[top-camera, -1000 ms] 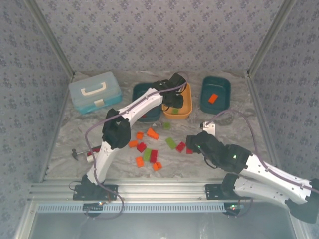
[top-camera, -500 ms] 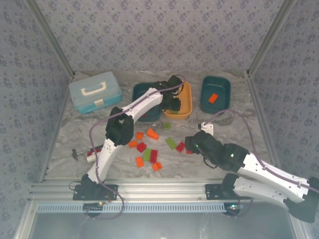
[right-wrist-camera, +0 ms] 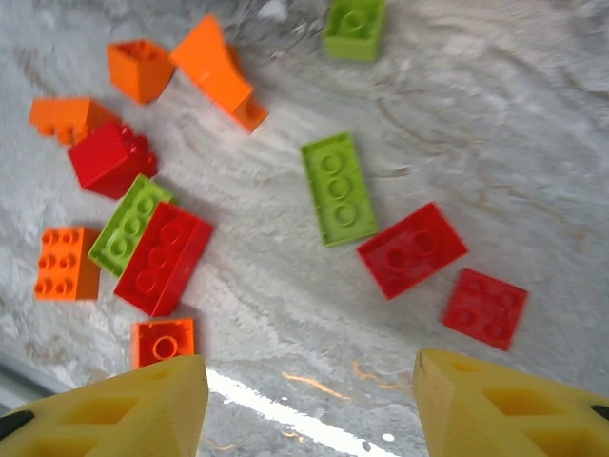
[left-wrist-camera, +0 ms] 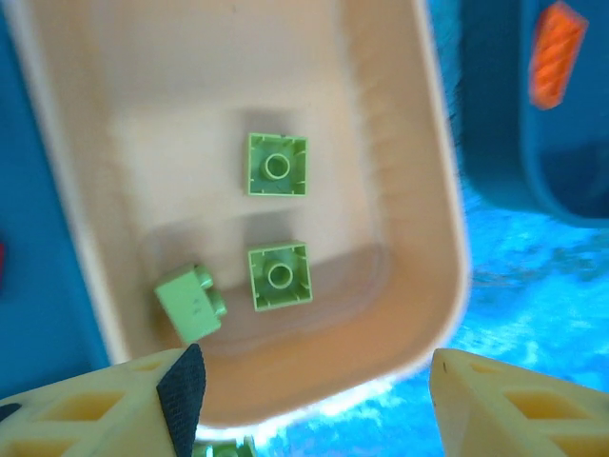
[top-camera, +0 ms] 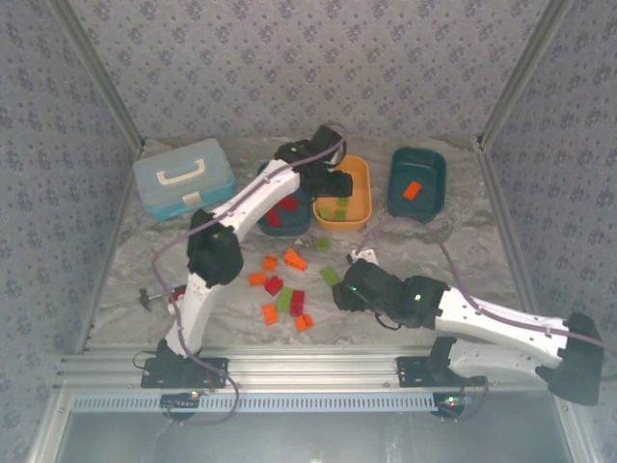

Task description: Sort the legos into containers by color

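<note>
My left gripper [top-camera: 328,183] [left-wrist-camera: 314,381] hangs open and empty over the near end of the orange tub [top-camera: 361,198] [left-wrist-camera: 419,190]. In that tub lie three green legos [left-wrist-camera: 277,164]. The left teal tub [top-camera: 289,220] holds red bricks, and the right teal tub [top-camera: 429,172] [left-wrist-camera: 504,143] holds one orange brick [top-camera: 413,190] [left-wrist-camera: 557,52]. My right gripper [top-camera: 344,289] [right-wrist-camera: 309,390] is open and empty above the loose legos. Below it lie a green oblong brick [right-wrist-camera: 335,188], two red plates [right-wrist-camera: 412,249], a red oblong brick [right-wrist-camera: 164,257] and several orange ones [right-wrist-camera: 67,262].
A light blue lidded case [top-camera: 183,177] stands at the back left. A small white cylinder with a red end [top-camera: 179,293] lies by the left arm's lower link. Patterned walls close in the table on three sides.
My left gripper has risen a little and opened wider over the orange tub. My right arm has swung left and now covers the red bricks.
</note>
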Action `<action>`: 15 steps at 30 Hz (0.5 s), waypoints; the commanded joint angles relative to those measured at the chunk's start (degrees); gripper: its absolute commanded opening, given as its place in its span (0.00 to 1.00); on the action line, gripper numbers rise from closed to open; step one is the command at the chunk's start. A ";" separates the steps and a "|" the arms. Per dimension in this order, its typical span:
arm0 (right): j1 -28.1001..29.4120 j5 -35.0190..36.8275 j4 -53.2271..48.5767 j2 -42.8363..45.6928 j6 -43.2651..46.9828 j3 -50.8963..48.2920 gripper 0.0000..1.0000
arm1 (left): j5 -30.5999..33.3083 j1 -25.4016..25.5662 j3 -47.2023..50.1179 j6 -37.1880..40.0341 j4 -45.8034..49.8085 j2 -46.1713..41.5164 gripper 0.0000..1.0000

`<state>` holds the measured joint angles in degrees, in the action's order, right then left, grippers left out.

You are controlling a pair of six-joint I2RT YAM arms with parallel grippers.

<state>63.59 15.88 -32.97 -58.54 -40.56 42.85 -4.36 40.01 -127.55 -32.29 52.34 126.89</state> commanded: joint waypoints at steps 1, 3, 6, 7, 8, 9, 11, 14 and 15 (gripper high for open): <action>2.13 -2.85 2.86 -4.77 3.33 3.99 0.64 | -1.06 -2.81 7.14 -4.13 -3.97 -15.61 0.67; 3.96 -3.00 3.15 -8.81 3.69 5.72 0.67 | 0.31 -3.72 14.18 -5.41 -5.41 -23.16 0.69; 6.11 -5.93 5.02 -15.20 3.93 7.52 0.75 | 1.96 -5.18 28.75 -7.91 -8.57 -36.20 0.71; 6.63 -7.03 5.60 -17.57 3.79 8.10 0.78 | 2.15 -5.62 33.70 -8.59 -9.64 -40.84 0.72; 7.02 -7.45 5.85 -19.50 3.45 8.78 0.81 | 2.45 -5.94 37.28 -9.26 -10.11 -44.54 0.73; 7.30 -8.18 6.18 -21.91 3.00 9.39 0.83 | 2.92 -6.13 41.28 -9.55 -10.10 -48.46 0.73; 7.42 -9.75 6.69 -26.04 2.36 10.58 0.84 | 3.80 -6.17 47.69 -10.05 -9.42 -55.53 0.75; 7.07 -11.01 6.37 -31.68 0.84 12.70 0.85 | 3.69 -6.13 56.56 -11.43 -8.12 -65.52 0.76; 6.96 -11.58 6.43 -33.34 0.66 13.37 0.85 | 3.55 -6.17 59.04 -11.93 -7.43 -68.69 0.76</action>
<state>70.76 6.83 -26.46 -89.21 -38.30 53.74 -1.65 33.80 -73.41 -41.82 43.57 62.48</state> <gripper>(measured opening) 0.847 0.759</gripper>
